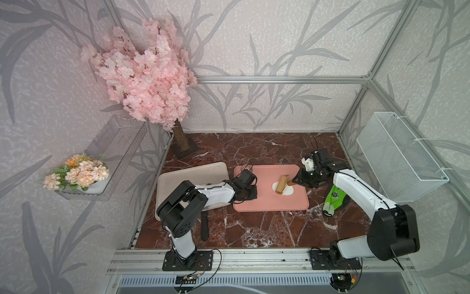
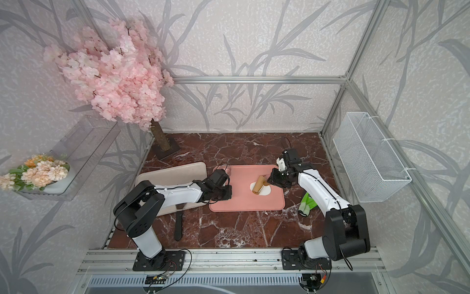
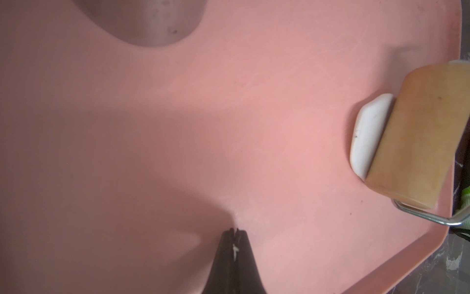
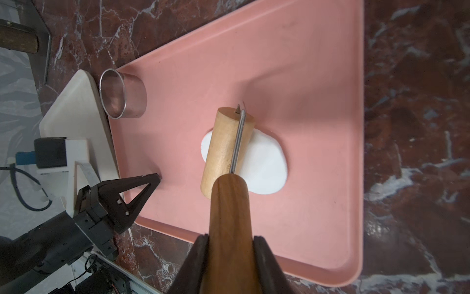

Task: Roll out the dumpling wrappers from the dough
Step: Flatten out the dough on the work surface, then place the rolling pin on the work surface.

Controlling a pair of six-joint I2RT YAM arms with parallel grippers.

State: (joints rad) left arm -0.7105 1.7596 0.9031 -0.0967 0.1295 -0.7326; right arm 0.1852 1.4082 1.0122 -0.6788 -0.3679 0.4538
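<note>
Clamps the right gripper (image 4: 230, 239) on the dark handle of the wooden roller (image 4: 223, 152), one finger pressed to each side. Sets the roller's pale drum just beyond that gripper's tips, down on the dough (image 4: 267, 165): a flat white oval sheet, touching the drum and showing on both sides of it, more on one side. Bears roller and dough on the pink tray (image 4: 305, 76). Points the left gripper (image 4: 157, 176), closed tight and holding nothing, tip-down at the tray's surface, across the dough from the right gripper and well apart from the sheet. Shows a metal ring cutter (image 4: 122, 96) farther out at a tray corner, beside a beige board (image 4: 76, 101). Shows a green glove (image 1: 334, 196) on the worktop (image 1: 254, 229) beneath the right arm, behind its gripper.
</note>
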